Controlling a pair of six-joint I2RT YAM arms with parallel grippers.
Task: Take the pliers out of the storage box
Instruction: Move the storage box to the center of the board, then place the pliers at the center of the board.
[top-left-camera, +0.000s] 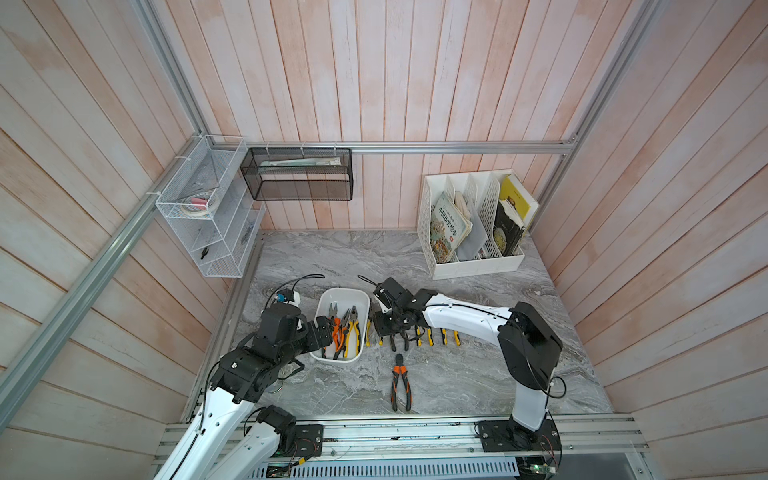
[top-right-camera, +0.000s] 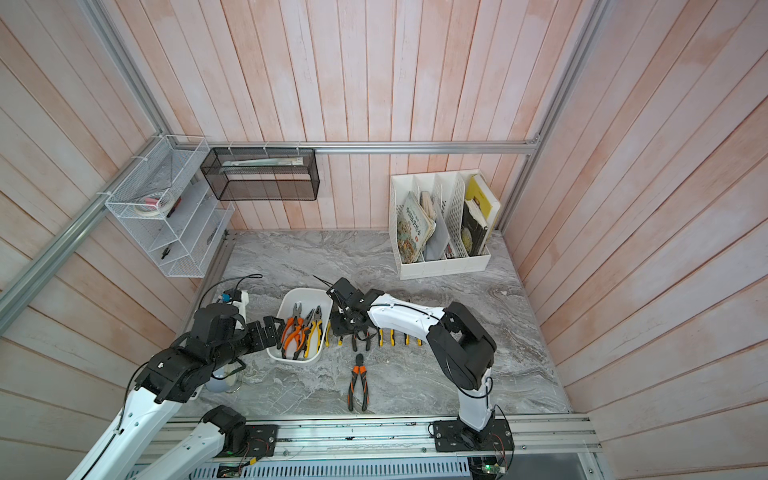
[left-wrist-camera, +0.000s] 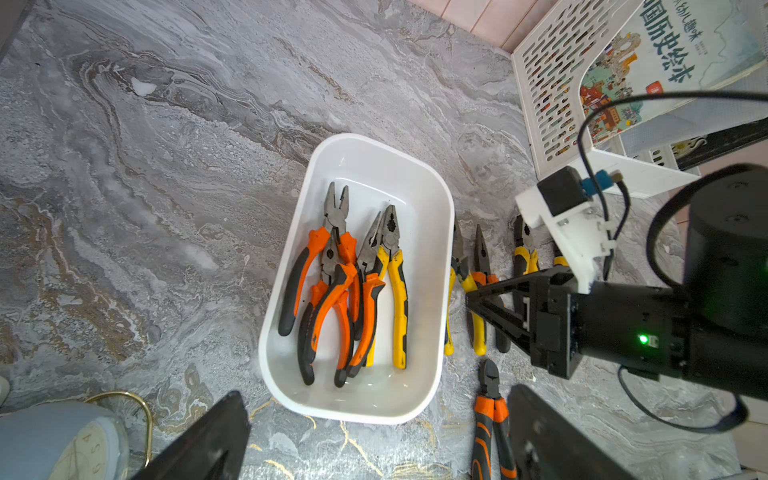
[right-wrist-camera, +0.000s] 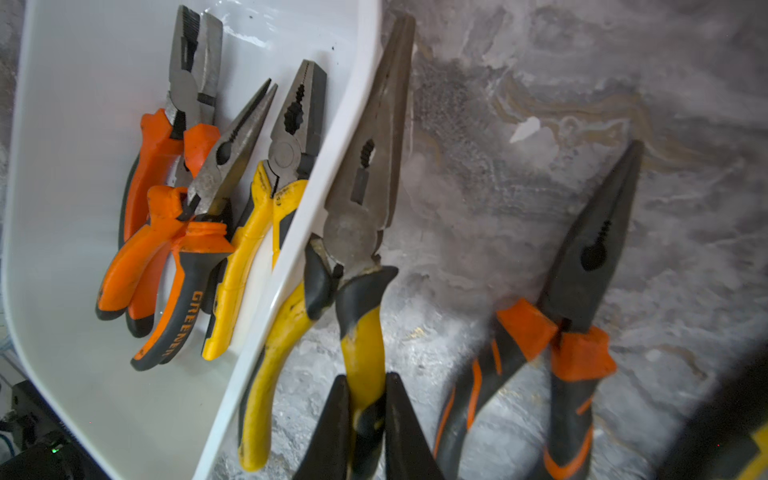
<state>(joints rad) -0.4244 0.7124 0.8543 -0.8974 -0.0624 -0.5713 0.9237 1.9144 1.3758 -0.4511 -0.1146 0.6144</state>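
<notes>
Pliers (left-wrist-camera: 345, 282) lie piled in the white box (left-wrist-camera: 436, 216), four pairs with their noses toward its far end. Three have orange handles and overlap one another. The fourth, yellow-handled, lies along the wall nearer my right arm.

My left gripper (left-wrist-camera: 376, 395) hangs by the box's rim on my left arm's side, its fingers spread as wide as they go and nothing between them.

My right gripper (right-wrist-camera: 368, 415) is just outside the box on the opposite side, pinched tight on one handle of a yellow needle-nosed pair (right-wrist-camera: 365, 199). That pair runs right along the outer wall of the box, nose toward the far end. Whether it rests on the table (right-wrist-camera: 519, 208) or is lifted off it, I cannot tell.

Next to it, further from the box, an orange needle-nosed pair (right-wrist-camera: 582, 266) lies flat on the table. In both top views more yellow-handled pairs (top-left-camera: 444, 336) lie in the same row, further still from the box, under my right arm. One orange-handled cutter (top-left-camera: 401, 386) lies alone off the near corner of the box, apart from the row. A white file holder (top-left-camera: 478, 266) with books stands well beyond the box's far end.
</notes>
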